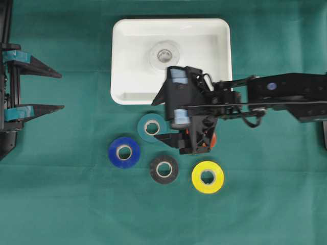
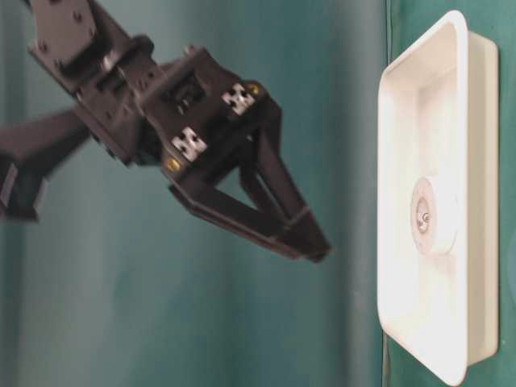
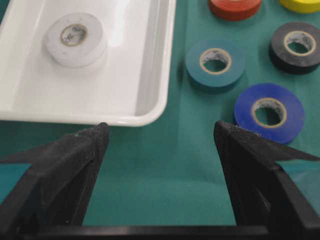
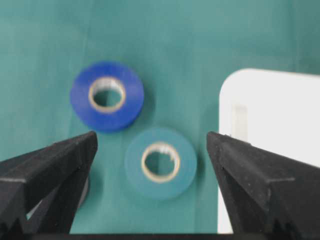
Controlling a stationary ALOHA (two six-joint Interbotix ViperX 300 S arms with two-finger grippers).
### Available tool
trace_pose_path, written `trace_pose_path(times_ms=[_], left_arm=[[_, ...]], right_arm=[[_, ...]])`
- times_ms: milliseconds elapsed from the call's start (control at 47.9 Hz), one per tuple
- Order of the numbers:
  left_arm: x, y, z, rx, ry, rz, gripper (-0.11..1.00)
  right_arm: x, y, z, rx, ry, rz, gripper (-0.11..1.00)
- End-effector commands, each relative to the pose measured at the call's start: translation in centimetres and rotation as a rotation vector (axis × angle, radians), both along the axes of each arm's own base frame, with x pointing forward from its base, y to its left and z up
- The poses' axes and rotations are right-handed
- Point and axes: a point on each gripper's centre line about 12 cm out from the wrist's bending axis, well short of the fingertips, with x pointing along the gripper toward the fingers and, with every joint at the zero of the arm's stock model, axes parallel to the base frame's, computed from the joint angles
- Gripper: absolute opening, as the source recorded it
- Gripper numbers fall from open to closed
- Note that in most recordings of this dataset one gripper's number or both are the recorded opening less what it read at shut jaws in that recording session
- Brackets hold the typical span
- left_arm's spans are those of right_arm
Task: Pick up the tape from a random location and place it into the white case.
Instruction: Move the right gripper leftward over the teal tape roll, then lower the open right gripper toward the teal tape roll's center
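Overhead exterior view: your right gripper [image 1: 171,125] is hovering with jaws spread wide above the teal tape [image 4: 160,162], just beside the white case [image 1: 122,61], which is holding one white tape [image 1: 164,55]. Your left gripper [image 1: 60,92] is waiting wide at the edge.

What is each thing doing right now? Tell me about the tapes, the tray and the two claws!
White tape: flat in the case.
White case: holds one roll.
Teal tape: flat on cloth, under the right gripper.
Blue tape: flat on cloth.
Black tape: flat on cloth.
Yellow tape: flat on cloth.
Orange tape: on cloth.
Left gripper: open, empty.
Right gripper: open, empty.
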Motion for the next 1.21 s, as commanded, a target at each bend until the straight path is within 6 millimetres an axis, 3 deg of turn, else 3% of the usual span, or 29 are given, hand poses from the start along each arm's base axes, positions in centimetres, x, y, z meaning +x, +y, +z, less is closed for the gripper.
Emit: trace_pose_path(times_ms=[0, 375, 1189], left_arm=[[0.4, 0.1, 0.3, -0.003, -0.01, 0.001, 0.82], [0.7, 0.2, 0.2, 0.0, -0.017, 0.006, 0.82], [0.7, 0.2, 0.2, 0.0, -0.017, 0.006, 0.82]], right_arm=[[0.6, 0.5, 1.5, 0.008, 0.02, 0.005, 0.91], [1.7, 1.5, 1.0, 0.022, 0.183, 0.001, 0.91], [1.9, 1.6, 1.0, 0.021, 0.177, 0.001, 0.91]])
